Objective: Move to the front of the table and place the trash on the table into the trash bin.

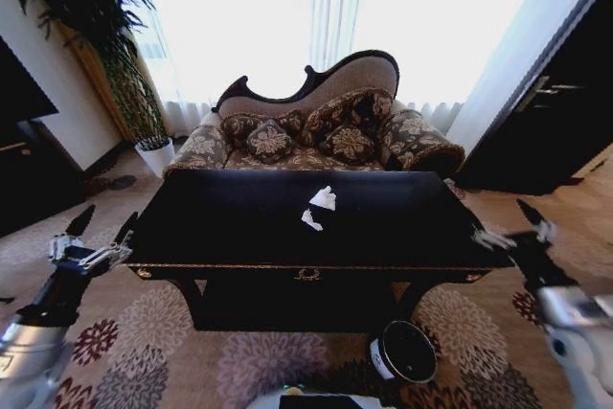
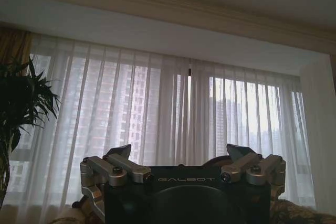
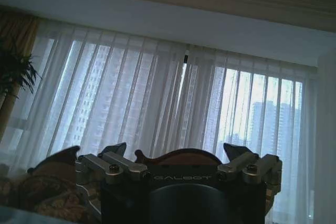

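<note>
Nearest the head camera, at the bottom edge, a sliver of the robot's own white base (image 1: 311,399); just to its right on the patterned carpet (image 1: 144,352), the trash bin (image 1: 403,352), round, dark with a white label, standing upright in front of the table's right front leg and well below the tabletop. Beyond it the table (image 1: 239,227), glossy black with gold trim and a gold emblem (image 1: 306,274) centred on the front apron. On the tabletop, near its middle, a crumpled white tissue (image 1: 324,198) and just in front of it, slightly left, a small white paper scrap (image 1: 311,220); the two close together but apart. Left gripper (image 1: 101,225) raised off the table's left front corner, fingers spread apart and holding nothing; in the left wrist view the same fingers (image 2: 119,153) parted against the sheer curtains (image 2: 173,119). Right gripper (image 1: 512,224) held off the table's right end, fingers likewise apart and empty, seen again in the right wrist view (image 3: 178,153). Behind the table, a floral sofa (image 1: 316,136) with a carved dark back, and a potted plant (image 1: 105,35) at far left.
</note>
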You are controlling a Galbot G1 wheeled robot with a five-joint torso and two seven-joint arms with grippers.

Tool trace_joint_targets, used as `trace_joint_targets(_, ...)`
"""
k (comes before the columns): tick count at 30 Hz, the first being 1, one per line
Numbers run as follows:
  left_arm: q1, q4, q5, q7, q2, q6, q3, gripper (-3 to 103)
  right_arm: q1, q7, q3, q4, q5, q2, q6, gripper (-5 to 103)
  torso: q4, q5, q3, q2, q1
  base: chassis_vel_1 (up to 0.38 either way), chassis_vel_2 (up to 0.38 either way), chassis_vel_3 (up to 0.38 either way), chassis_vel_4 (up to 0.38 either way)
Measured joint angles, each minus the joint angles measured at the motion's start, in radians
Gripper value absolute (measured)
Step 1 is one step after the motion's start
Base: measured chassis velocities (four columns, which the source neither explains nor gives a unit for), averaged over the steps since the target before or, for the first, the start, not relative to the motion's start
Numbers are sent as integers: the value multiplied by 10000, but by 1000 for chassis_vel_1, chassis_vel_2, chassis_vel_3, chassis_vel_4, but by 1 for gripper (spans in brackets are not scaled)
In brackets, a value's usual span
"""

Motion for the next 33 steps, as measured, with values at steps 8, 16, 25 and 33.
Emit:
trace_joint_targets(8, -116, 181, -19, -15, 252, 16, 77, 100, 174, 887, -971, 874, 611, -574, -451, 100, -6, 1, 0, 0, 0, 0, 0, 0, 0)
trace_joint_targets(16, -325, 30, -565, -331, 456, 541, 337, 100, 548, 2812, -2236, 1534, 1084, -1659, -1176, 100, -5, 2, 0, 0, 0, 0, 0, 0, 0)
trace_joint_targets(25, -359, -239, -931, -715, 602, 900, 111, 100, 1599, 3138, -3569, 1865, 1891, -2510, -2148, 100, -6, 3, 0, 0, 0, 0, 0, 0, 0)
trace_joint_targets(33, 20, -560, -860, -700, 319, 835, -315, 100, 3855, 3547, -5967, 955, 2625, -3791, -2552, 100, -7, 6, 0, 0, 0, 0, 0, 0, 0)
